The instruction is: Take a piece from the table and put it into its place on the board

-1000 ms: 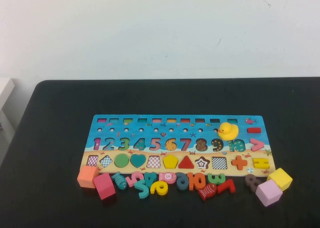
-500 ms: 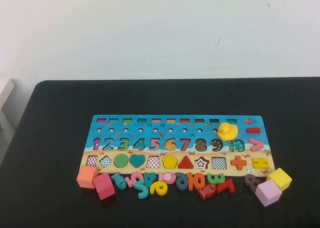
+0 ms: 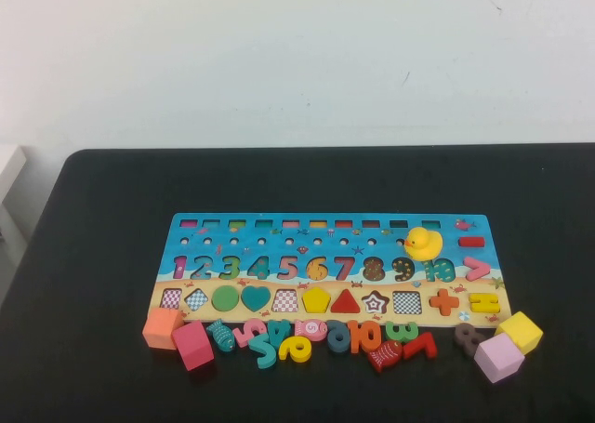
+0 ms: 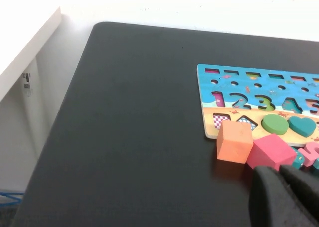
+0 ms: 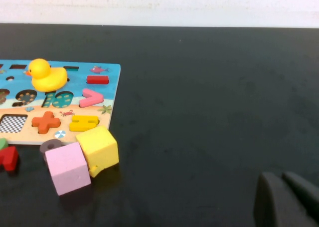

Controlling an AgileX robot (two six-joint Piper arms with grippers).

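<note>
Pentagon [image 3: 317, 299] already in its slot on board [image 3: 330, 267], sandy strip, between checkered square slot and red triangle [image 3: 346, 301]. We judge placement done.

Left gripper [image 4: 285, 197] fingers pressed together, holding nothing, parked off board's left end near orange cube [image 4: 234, 141] and pink cube [image 4: 271, 152]. Right gripper [image 5: 286, 199] over bare table [image 3: 112, 218], well right of board; its jaws are nearly closed and empty. Both arms out of high view, we read that as retracted.

Loose numbers along board's near edge. Matte black top, white wall behind.
</note>
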